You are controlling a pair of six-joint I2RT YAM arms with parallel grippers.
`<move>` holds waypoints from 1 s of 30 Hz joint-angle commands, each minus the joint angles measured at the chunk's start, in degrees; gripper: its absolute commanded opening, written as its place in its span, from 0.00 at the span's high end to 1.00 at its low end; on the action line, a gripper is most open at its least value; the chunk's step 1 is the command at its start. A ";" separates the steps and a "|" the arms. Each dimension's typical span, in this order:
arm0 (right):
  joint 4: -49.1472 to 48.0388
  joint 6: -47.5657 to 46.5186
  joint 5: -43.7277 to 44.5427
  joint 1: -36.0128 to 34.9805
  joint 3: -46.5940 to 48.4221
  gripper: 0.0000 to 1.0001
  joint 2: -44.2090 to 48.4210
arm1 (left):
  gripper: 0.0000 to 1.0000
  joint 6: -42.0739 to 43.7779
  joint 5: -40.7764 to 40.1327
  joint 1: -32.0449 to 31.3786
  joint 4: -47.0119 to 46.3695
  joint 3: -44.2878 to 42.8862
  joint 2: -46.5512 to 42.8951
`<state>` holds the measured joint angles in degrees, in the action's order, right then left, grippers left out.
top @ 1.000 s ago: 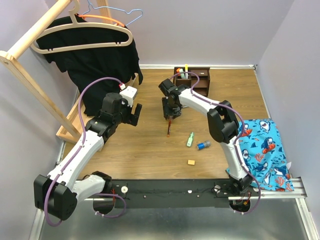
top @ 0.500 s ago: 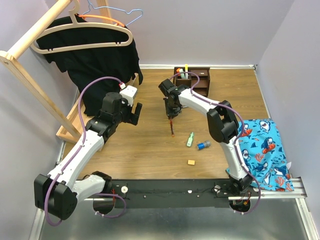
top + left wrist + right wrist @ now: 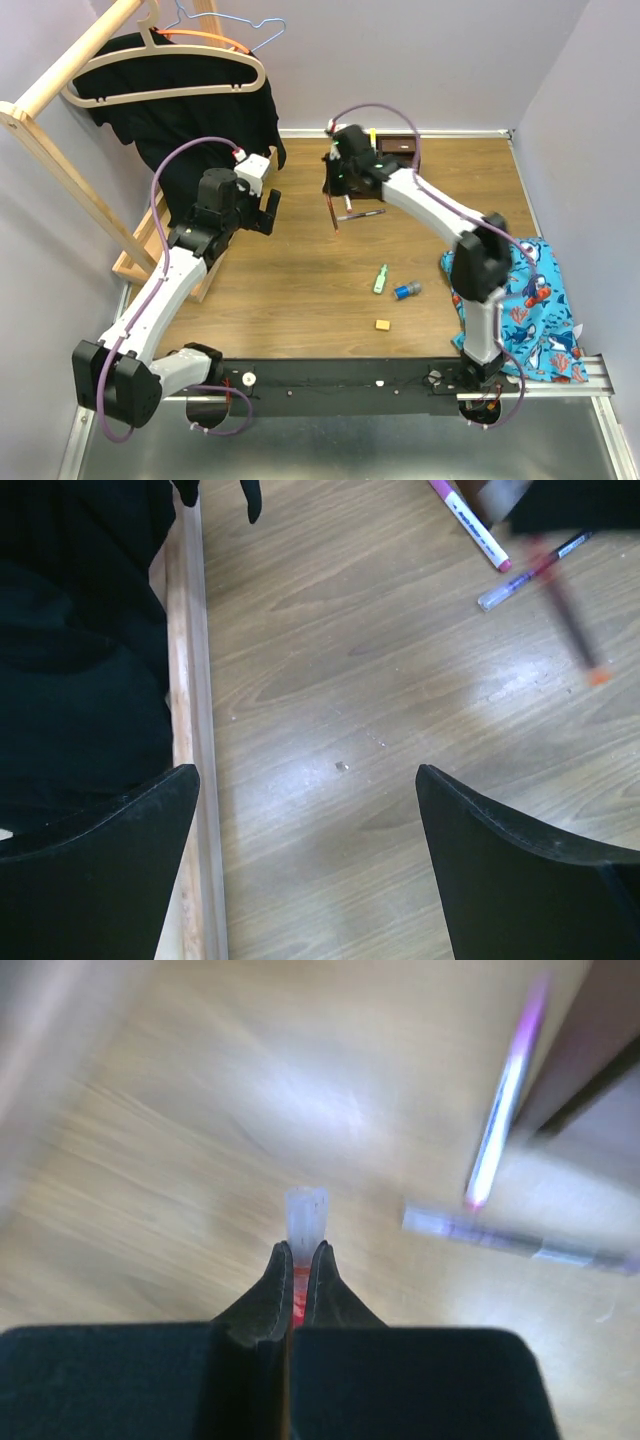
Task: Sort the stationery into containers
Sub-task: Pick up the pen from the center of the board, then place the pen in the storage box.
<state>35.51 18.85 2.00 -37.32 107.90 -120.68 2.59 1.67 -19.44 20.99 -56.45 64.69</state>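
Note:
My right gripper point(image 3: 334, 190) is shut on a red pen point(image 3: 333, 216), which hangs tip-down above the floor just left of the dark wooden organizer point(image 3: 400, 150). In the right wrist view the jaws point(image 3: 297, 1255) pinch the pen's clear end point(image 3: 305, 1215). A pink pen point(image 3: 505, 1125) and a purple pen point(image 3: 520, 1240) lie beside the organizer. A small green bottle point(image 3: 381, 278), a blue-capped tube point(image 3: 405, 290) and a small orange eraser point(image 3: 382, 324) lie nearer the front. A yellow highlighter point(image 3: 373, 134) stands in the organizer. My left gripper point(image 3: 262, 212) hovers open and holds nothing point(image 3: 310, 820).
A black garment point(image 3: 190, 130) on hangers drapes over the light wooden rack base point(image 3: 135, 262) at the left, close to my left gripper. A blue fish-print cloth point(image 3: 530, 290) lies at the right edge. Walls close the back and both sides.
My right gripper shut on the red pen, lifted it off the floor and carried it back toward the organizer. My left arm rose slightly.

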 commanded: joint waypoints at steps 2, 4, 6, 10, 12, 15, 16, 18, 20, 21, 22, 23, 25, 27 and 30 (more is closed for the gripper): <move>-47.84 -19.35 0.02 1.02 -22.08 0.99 23.45 | 0.01 1.63 5.88 0.81 -0.69 -2.97 2.28; -62.79 -27.24 1.33 1.02 -30.53 0.99 26.11 | 0.01 1.80 7.29 0.72 -0.86 -3.76 3.43; -73.67 -30.35 4.05 1.46 -34.40 0.99 26.03 | 0.01 2.77 8.26 0.72 -1.83 -3.76 4.04; -82.34 -33.70 6.08 4.26 -34.43 0.99 22.44 | 0.01 3.91 8.61 0.46 -3.59 -4.37 5.45; -83.75 -33.79 7.05 5.41 -33.37 0.99 20.93 | 0.01 4.00 8.52 0.37 -3.50 -5.77 6.94; -85.68 -34.32 7.67 7.17 -31.96 0.99 18.56 | 0.01 3.83 8.52 0.19 -3.50 -7.36 8.52; -86.04 -34.58 7.76 8.04 -31.79 0.99 18.03 | 0.01 3.83 8.52 0.02 -3.68 -7.62 8.79; -86.48 -34.50 8.02 8.93 -30.91 0.99 16.63 | 0.01 3.91 8.17 -0.16 -3.59 -8.24 9.49; -85.96 -33.97 7.93 10.33 -30.12 0.99 15.92 | 0.01 3.83 8.17 -0.16 -3.68 -8.42 10.02; -85.43 -33.71 8.02 10.77 -29.85 0.99 15.05 | 0.01 3.91 8.17 -0.24 -3.68 -8.50 10.20; -84.99 -33.27 8.02 11.39 -29.68 0.99 14.78 | 0.01 3.91 8.00 -0.25 -3.68 -8.68 10.55; -84.47 -33.00 7.85 11.65 -29.59 0.99 14.43 | 0.01 3.74 8.00 -0.33 -3.77 -8.68 10.64; -82.88 -32.13 7.49 12.09 -29.41 0.99 13.81 | 0.01 3.65 8.08 -0.33 -3.85 -8.77 10.99; -82.01 -31.69 7.32 12.27 -29.50 0.99 13.28 | 0.01 3.47 8.08 -0.42 -4.12 -8.86 11.16; -80.95 -30.81 7.32 12.45 -29.24 0.99 12.14 | 0.01 3.39 7.91 -0.60 -4.29 -8.77 11.43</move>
<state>-45.80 -13.43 8.43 -24.99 76.93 -106.17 5.98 8.62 -19.62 17.98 -63.88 75.61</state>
